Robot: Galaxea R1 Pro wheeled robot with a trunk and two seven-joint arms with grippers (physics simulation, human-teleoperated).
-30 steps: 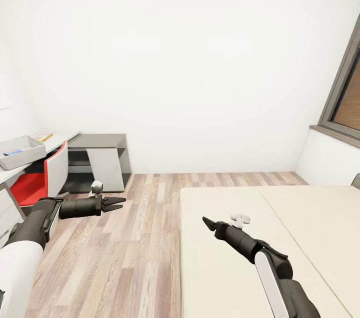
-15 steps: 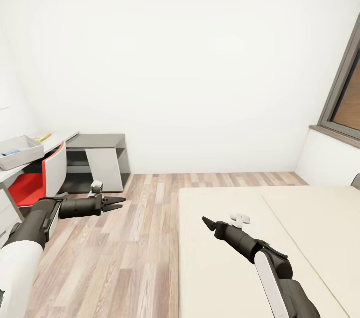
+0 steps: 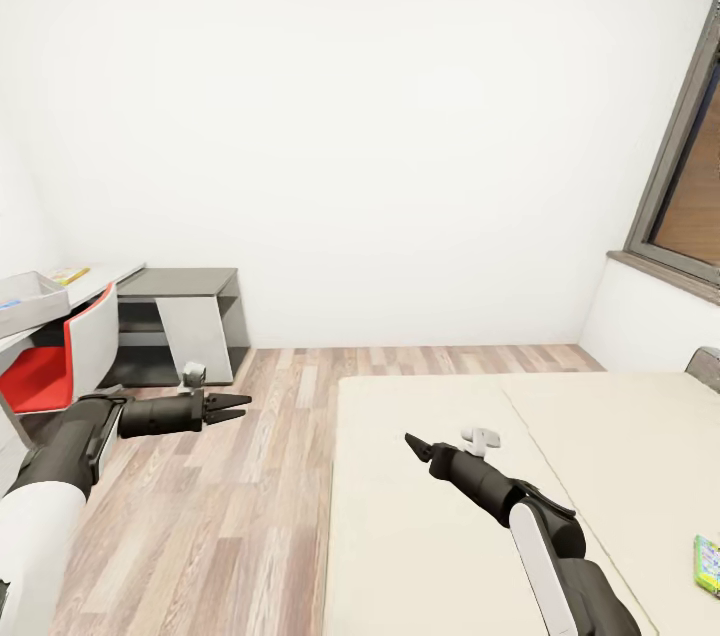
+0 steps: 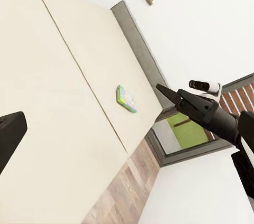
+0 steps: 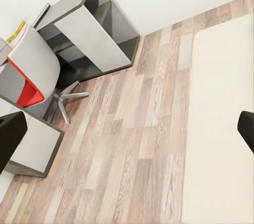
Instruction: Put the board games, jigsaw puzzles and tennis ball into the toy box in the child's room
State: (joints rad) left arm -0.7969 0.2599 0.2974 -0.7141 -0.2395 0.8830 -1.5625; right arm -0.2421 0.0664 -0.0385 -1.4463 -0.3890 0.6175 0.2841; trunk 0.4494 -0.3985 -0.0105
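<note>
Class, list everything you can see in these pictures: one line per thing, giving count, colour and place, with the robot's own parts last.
Bed: one, beige, right foreground.
Board game: one, green-edged, on the bed at the head view's right edge.
Table: one, pale top, far left.
Side unit: one, dark grey with a white panel, joined to the table.
Toy box: one, grey, on the table.
Chair: one, red and white, at the table.
Windows: two, grey-framed, one on the right wall, one low at the left wrist view's right.
Floor: light wood planks.
Left hand: black, open, over the floor.
Right hand: black, over the bed.
</note>
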